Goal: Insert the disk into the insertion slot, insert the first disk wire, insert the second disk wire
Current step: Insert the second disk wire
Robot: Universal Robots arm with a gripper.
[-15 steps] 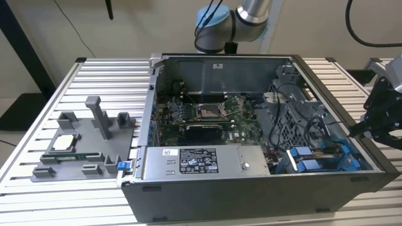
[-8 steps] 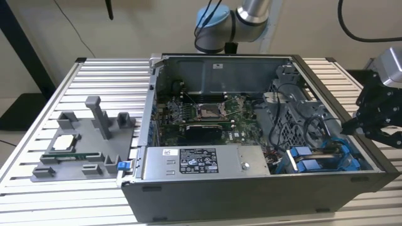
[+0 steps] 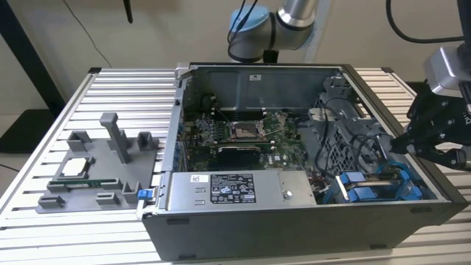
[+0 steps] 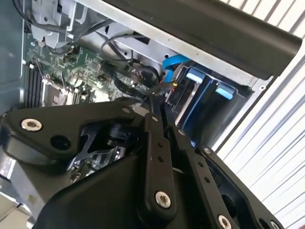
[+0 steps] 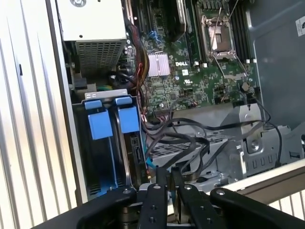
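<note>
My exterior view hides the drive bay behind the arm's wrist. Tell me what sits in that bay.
Observer: In the first wrist view, two bright blue plastic carrier handles stand side by side in the grey metal drive cage.
Operator: Report where the pincer is.
Observer: The black pincer hangs beside the cage, over loose black cables.
Operator: Name any other cable there.
Observer: In the second wrist view, a light blue flat cable curves beside the blue carriers.
</note>
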